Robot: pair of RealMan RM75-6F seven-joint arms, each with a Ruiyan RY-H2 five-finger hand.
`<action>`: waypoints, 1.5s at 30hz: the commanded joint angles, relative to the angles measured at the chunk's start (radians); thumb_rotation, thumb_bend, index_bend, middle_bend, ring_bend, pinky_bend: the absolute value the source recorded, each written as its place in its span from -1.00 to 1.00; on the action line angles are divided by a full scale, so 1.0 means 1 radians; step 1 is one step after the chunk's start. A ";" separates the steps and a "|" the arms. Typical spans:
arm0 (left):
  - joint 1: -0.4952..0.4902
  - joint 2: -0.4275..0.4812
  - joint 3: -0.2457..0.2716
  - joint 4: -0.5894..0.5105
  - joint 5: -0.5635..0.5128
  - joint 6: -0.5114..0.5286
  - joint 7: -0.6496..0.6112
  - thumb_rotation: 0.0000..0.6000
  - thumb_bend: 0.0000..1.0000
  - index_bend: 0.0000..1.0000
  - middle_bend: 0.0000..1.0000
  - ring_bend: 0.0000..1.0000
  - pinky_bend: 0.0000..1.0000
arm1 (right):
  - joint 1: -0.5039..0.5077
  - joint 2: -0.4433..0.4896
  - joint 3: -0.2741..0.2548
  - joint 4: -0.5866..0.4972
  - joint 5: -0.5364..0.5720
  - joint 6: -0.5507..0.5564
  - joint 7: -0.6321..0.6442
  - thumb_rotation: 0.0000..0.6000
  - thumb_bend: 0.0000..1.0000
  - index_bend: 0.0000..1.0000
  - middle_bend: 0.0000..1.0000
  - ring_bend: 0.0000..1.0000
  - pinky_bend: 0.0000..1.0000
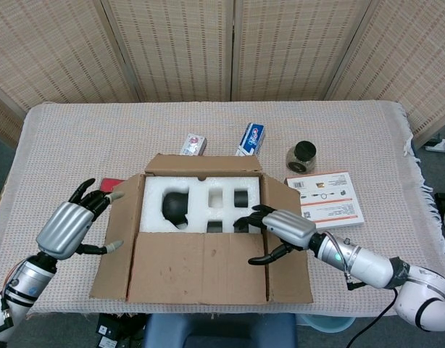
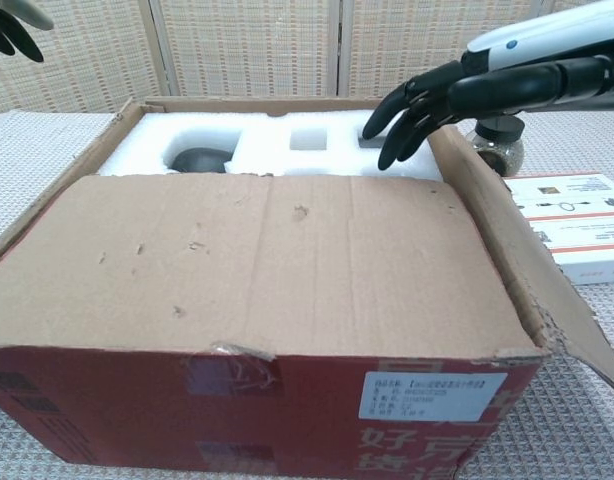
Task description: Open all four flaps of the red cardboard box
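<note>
Red cardboard box (image 1: 201, 232): sits at the lower centre of the head view on the cloth-covered worktop (image 1: 77, 138), its long axis running left to right across the frame. Three flaps appear folded outward: far flap (image 1: 202, 165) at the back, left flap (image 1: 121, 239), right flap (image 1: 288, 246); the wide near flap (image 1: 199, 267) is folded inward and in the chest view lies roughly level over the near part of the opening rather than hanging down. White foam insert (image 1: 201, 204) exposed inside, holding a dark round object (image 1: 175, 206).

Left hand (image 1: 74, 225): lower left of the head view, just outside the left flap, fingers spread and holding nothing; fingertips near the flap's outer edge, contact not clear.

Right hand (image 1: 280, 230): lower right of centre, fingers apart and empty, reaching over the right flap's inner edge toward the foam; this hand is the nearer to the box opening.

Judgement: the task looks nearly complete; any further folding outward would concern the near flap, which lies toward the bottom of the frame from both hands.

Other items, upper right: two small cartons (image 1: 222, 141), a dark jar (image 1: 302, 157), a white and orange package (image 1: 325, 197).
</note>
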 commanded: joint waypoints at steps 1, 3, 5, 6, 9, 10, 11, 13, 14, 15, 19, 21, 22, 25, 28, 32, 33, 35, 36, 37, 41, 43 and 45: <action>0.001 -0.001 0.002 0.002 0.000 0.000 -0.001 0.32 -0.51 -0.65 -0.49 -0.54 -1.00 | 0.018 -0.011 -0.004 -0.005 0.017 -0.022 -0.023 -0.48 -0.91 -0.69 -0.49 -0.67 -1.00; 0.002 -0.002 0.003 0.004 -0.002 -0.001 -0.001 0.33 -0.51 -0.65 -0.49 -0.54 -1.00 | 0.026 -0.018 -0.004 -0.003 0.030 -0.034 -0.057 -0.49 -0.91 -0.69 -0.49 -0.67 -1.00; 0.003 -0.002 0.003 0.007 -0.006 0.000 0.003 0.32 -0.51 -0.65 -0.49 -0.54 -1.00 | 0.031 -0.025 -0.004 -0.005 0.046 -0.045 -0.083 -0.50 -0.91 -0.69 -0.48 -0.68 -1.00; 0.004 -0.003 0.003 0.009 -0.008 0.001 0.004 0.32 -0.51 -0.65 -0.49 -0.54 -1.00 | 0.033 -0.028 -0.004 -0.009 0.057 -0.049 -0.093 -0.50 -0.91 -0.69 -0.48 -0.68 -1.00; 0.006 -0.003 0.003 0.011 -0.011 0.002 0.002 0.32 -0.51 -0.65 -0.49 -0.54 -1.00 | 0.036 -0.030 -0.006 -0.020 0.073 -0.050 -0.099 -0.50 -0.91 -0.69 -0.47 -0.69 -1.00; 0.006 -0.003 0.003 0.011 -0.011 0.002 0.001 0.32 -0.51 -0.65 -0.49 -0.54 -1.00 | 0.036 -0.029 -0.008 -0.024 0.075 -0.047 -0.094 -0.51 -0.91 -0.69 -0.47 -0.69 -1.00; 0.006 -0.003 0.003 0.012 -0.011 0.003 0.000 0.32 -0.51 -0.65 -0.49 -0.54 -1.00 | 0.036 -0.027 -0.009 -0.027 0.076 -0.042 -0.085 -0.51 -0.91 -0.69 -0.47 -0.68 -1.00; 0.006 -0.004 0.003 0.013 -0.010 0.003 -0.002 0.33 -0.51 -0.65 -0.49 -0.54 -1.00 | 0.032 -0.019 -0.014 -0.034 0.069 -0.023 -0.048 -0.51 -0.90 -0.69 -0.47 -0.69 -1.00; 0.006 -0.003 0.003 0.013 -0.010 0.002 -0.003 0.33 -0.51 -0.65 -0.49 -0.54 -1.00 | 0.030 -0.014 -0.017 -0.036 0.063 -0.013 -0.024 -0.51 -0.91 -0.69 -0.47 -0.69 -1.00; 0.005 -0.003 0.003 0.013 -0.010 0.001 -0.004 0.33 -0.51 -0.65 -0.49 -0.54 -1.00 | 0.028 -0.006 -0.022 -0.038 0.053 0.002 0.014 -0.52 -0.91 -0.69 -0.47 -0.69 -1.00; 0.004 -0.002 0.000 0.013 -0.011 0.003 -0.007 0.33 -0.51 -0.65 -0.49 -0.55 -1.00 | 0.017 0.026 -0.045 -0.028 -0.006 0.081 0.190 -0.52 -0.91 -0.69 -0.47 -0.68 -1.00; 0.003 -0.001 -0.002 0.012 -0.012 0.003 -0.007 0.32 -0.51 -0.65 -0.49 -0.55 -1.00 | 0.010 0.045 -0.065 -0.013 -0.054 0.147 0.327 -0.52 -0.91 -0.69 -0.47 -0.67 -1.00; 0.003 0.000 -0.002 0.011 -0.012 0.003 -0.007 0.32 -0.51 -0.65 -0.49 -0.55 -1.00 | 0.007 0.053 -0.076 -0.003 -0.079 0.179 0.394 -0.52 -0.91 -0.69 -0.47 -0.66 -1.00; 0.003 0.005 -0.006 0.008 -0.019 0.005 -0.004 0.33 -0.51 -0.65 -0.49 -0.55 -1.00 | 0.008 0.072 -0.124 0.048 -0.187 0.302 0.641 -0.52 -0.91 -0.69 -0.47 -0.64 -1.00; 0.002 0.009 -0.012 0.002 -0.027 0.007 -0.002 0.32 -0.51 -0.65 -0.49 -0.55 -1.00 | 0.016 0.077 -0.176 0.126 -0.299 0.436 0.854 -0.52 -0.91 -0.69 -0.47 -0.62 -1.00; 0.004 0.017 -0.017 -0.009 -0.032 0.015 0.011 0.33 -0.51 -0.65 -0.49 -0.55 -1.00 | 0.026 0.073 -0.227 0.209 -0.394 0.581 1.026 -0.52 -0.91 -0.69 -0.47 -0.60 -1.00; 0.005 0.019 -0.018 -0.013 -0.034 0.017 0.014 0.33 -0.51 -0.65 -0.49 -0.55 -1.00 | 0.028 0.072 -0.240 0.226 -0.416 0.620 1.064 -0.52 -0.91 -0.69 -0.47 -0.59 -1.00; 0.006 0.023 -0.020 -0.019 -0.035 0.019 0.017 0.33 -0.51 -0.65 -0.49 -0.55 -1.00 | 0.033 0.072 -0.257 0.247 -0.449 0.671 1.102 -0.52 -0.91 -0.69 -0.47 -0.59 -1.00; 0.006 0.024 -0.020 -0.022 -0.036 0.021 0.020 0.33 -0.51 -0.65 -0.49 -0.55 -1.00 | 0.035 0.073 -0.267 0.257 -0.467 0.701 1.120 -0.52 -0.91 -0.69 -0.47 -0.59 -1.00; 0.007 0.025 -0.021 -0.024 -0.036 0.022 0.021 0.32 -0.51 -0.65 -0.49 -0.55 -1.00 | 0.037 0.074 -0.274 0.262 -0.479 0.722 1.130 -0.52 -0.91 -0.69 -0.47 -0.59 -1.00; 0.009 0.029 -0.021 -0.032 -0.036 0.024 0.026 0.33 -0.51 -0.65 -0.49 -0.55 -1.00 | 0.041 0.082 -0.302 0.269 -0.519 0.776 1.128 -0.52 -0.91 -0.69 -0.47 -0.58 -1.00; 0.009 0.031 -0.021 -0.035 -0.038 0.023 0.029 0.32 -0.51 -0.65 -0.49 -0.55 -1.00 | 0.045 0.085 -0.320 0.264 -0.544 0.796 1.128 -0.52 -0.91 -0.69 -0.47 -0.58 -1.00; 0.010 0.032 -0.021 -0.038 -0.038 0.024 0.031 0.32 -0.51 -0.65 -0.49 -0.55 -1.00 | 0.051 0.087 -0.337 0.259 -0.568 0.807 1.121 -0.52 -0.91 -0.69 -0.47 -0.57 -1.00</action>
